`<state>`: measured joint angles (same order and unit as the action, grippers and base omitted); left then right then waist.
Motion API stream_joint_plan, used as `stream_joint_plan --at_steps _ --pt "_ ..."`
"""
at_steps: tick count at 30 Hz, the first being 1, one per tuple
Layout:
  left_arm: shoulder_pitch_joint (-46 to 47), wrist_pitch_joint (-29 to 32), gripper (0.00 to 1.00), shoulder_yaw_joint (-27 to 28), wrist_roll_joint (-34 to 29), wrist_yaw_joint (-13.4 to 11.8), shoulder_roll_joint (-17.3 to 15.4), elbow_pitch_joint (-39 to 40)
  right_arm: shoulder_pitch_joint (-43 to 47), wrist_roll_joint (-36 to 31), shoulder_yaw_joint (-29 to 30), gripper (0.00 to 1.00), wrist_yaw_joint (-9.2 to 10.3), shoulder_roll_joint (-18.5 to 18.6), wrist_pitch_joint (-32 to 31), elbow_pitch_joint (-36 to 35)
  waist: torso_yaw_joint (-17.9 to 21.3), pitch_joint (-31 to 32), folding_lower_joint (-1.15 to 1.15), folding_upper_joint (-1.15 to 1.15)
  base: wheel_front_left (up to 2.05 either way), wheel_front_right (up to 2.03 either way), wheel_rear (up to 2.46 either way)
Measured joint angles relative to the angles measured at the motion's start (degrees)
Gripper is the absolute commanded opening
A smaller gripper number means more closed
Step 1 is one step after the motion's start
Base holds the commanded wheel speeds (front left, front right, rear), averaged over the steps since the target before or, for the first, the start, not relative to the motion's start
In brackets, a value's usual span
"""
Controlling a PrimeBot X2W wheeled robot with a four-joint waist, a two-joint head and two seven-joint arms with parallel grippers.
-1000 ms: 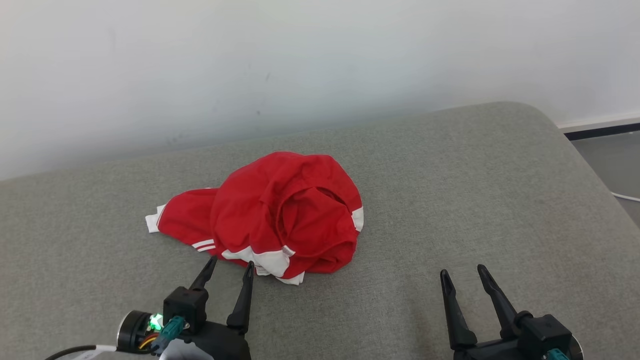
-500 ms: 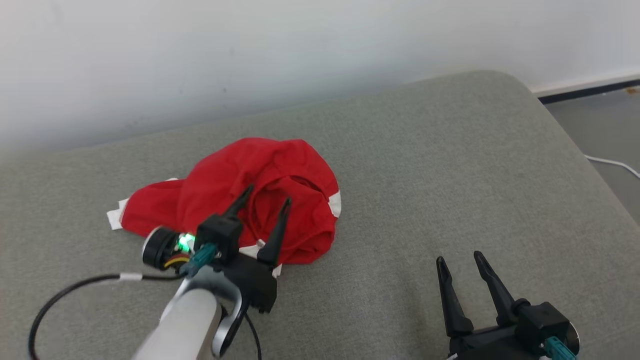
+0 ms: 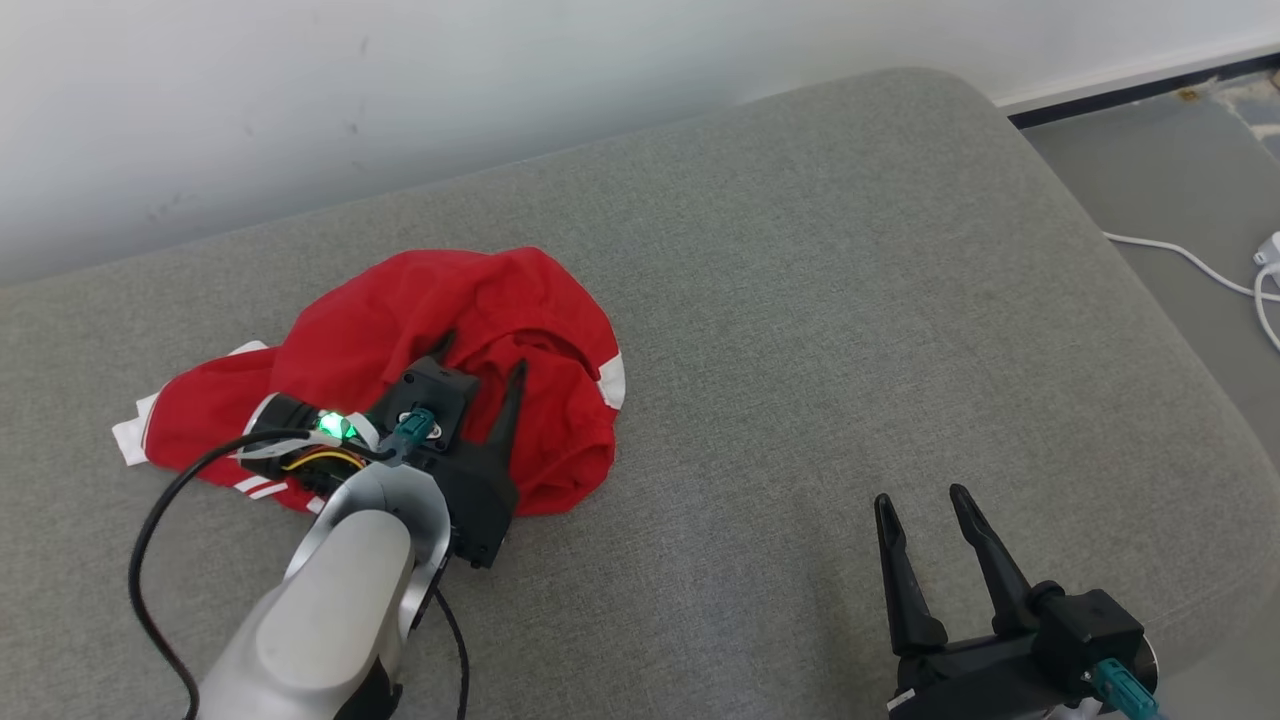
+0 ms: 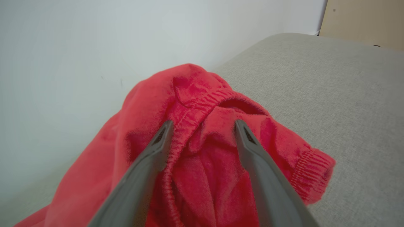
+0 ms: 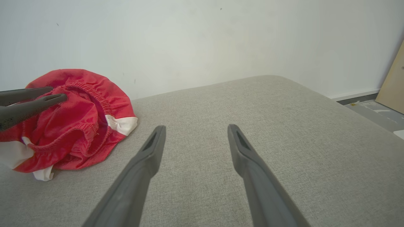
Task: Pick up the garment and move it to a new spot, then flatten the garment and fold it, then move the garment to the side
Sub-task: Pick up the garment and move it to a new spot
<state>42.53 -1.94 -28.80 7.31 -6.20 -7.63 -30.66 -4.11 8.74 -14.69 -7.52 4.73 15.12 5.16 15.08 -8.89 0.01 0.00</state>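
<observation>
Nearest the camera, well to the right of the garment (image 3: pixel 480 290), the right gripper (image 3: pixel 920 495) hangs over bare grey cushion (image 3: pixel 800 300). Its two dark fingers are spread apart with nothing between them, and the right wrist view shows the same open gap over the fabric surface.

Farther in, the left gripper (image 3: pixel 482 354) sits on top of the garment, its pale forearm (image 3: pixel 330 600) reaching in from the garment's near side. Its fingers are also apart. In the left wrist view they straddle a ridge of gathered elastic hem (image 4: pixel 202 104), tips down at the cloth. Whether they press into it cannot be told.

The garment is red with white trim, crumpled in a heap on the cushion. A flatter part with white stripes trails out to the left.

Beyond the garment rises a pale wall (image 3: pixel 400 80). Far to the garment's right, past the cushion's rounded corner, a white cable (image 3: pixel 1180 255) lies on the grey floor (image 3: pixel 1150 170).
</observation>
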Motion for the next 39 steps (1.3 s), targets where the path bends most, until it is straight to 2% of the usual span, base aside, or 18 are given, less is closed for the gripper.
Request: stream_joint_plan --at_steps 7,8,10,20,24,29,35,39 --pt "2.3 -0.2 1.0 -1.5 -2.4 -1.8 -0.3 -5.2 0.0 0.2 -0.2 1.0 0.0 -0.3 0.0 0.1 0.3 -0.8 0.0 0.0 0.0 0.0 0.0" --pt "2.5 -0.2 0.81 -1.7 -2.4 -1.8 -0.2 -6.0 -0.1 0.2 -0.2 1.0 0.0 -0.3 0.0 0.2 0.3 -0.8 0.0 0.0 0.0 0.0 0.0" --pt "2.7 -0.4 0.0 -1.9 -2.3 -1.4 0.2 -7.2 -0.2 0.3 -0.3 1.0 0.0 -0.4 0.0 0.2 0.1 -0.8 0.0 0.0 0.0 0.0 0.0" --pt "3.8 -5.5 0.0 -1.3 3.2 2.4 2.9 -9.3 0.1 0.5 -0.5 1.0 0.0 -0.3 0.0 0.6 -0.2 0.7 0.0 0.0 0.0 0.0 0.0" --pt "4.8 -7.4 0.0 0.0 7.8 4.7 4.0 -6.9 1.2 0.8 -0.6 1.0 0.0 -0.4 0.0 1.0 -0.3 2.2 0.0 0.0 0.0 0.0 0.0" --pt "6.2 -6.7 0.0 1.7 13.5 6.6 4.4 -3.6 2.2 1.3 0.1 1.0 0.0 -0.5 0.0 1.2 -0.8 4.0 -0.01 0.0 0.0 0.0 0.0" --pt "9.1 -6.6 0.0 4.8 18.3 6.6 4.5 0.8 2.8 1.8 0.2 1.0 0.0 -0.6 0.0 1.4 -2.0 5.6 -0.01 0.0 0.0 0.0 0.0" --pt "11.3 -4.8 0.0 6.4 19.3 6.6 3.0 2.9 3.5 1.8 0.3 1.0 0.0 -0.7 0.0 1.5 -3.3 6.4 -0.01 0.0 0.0 0.0 0.0"
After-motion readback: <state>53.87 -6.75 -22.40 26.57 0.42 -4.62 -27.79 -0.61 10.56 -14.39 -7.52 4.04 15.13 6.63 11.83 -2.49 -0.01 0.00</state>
